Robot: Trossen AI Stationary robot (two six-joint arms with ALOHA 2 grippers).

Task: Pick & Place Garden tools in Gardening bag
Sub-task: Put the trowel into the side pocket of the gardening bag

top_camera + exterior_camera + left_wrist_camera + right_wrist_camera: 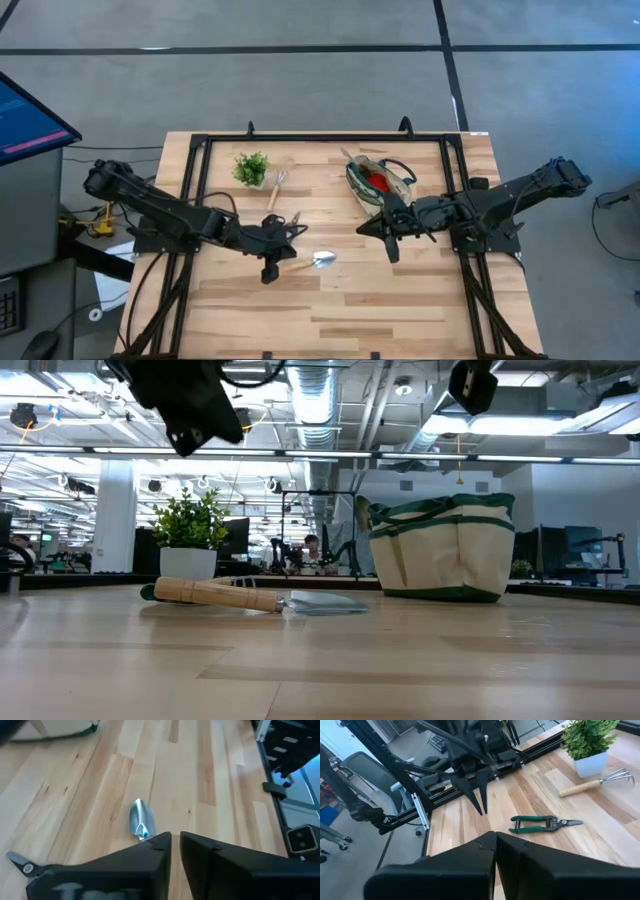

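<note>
We are at the pick of the trowel (312,261): it lies flat on the tabletop (400,300), well apart from the gardening bag (378,183), which already holds a red piece (376,181). Our left tool (271,270) hovers over its wooden handle with the fingers parted only a crack, gripping nothing. Next we judge it must open wider and descend. The right tool (390,245) waits closed and empty beside the bag. Shears (543,824) and rake (596,781) remain out.

The cream bag (377,185) with green trim stands upright near the table's far edge, just right of centre, a red piece (377,180) inside. A wooden-handled trowel (312,262) lies flat mid-table; green-handled shears (544,824) and rake (595,782) lie near the plant.
</note>
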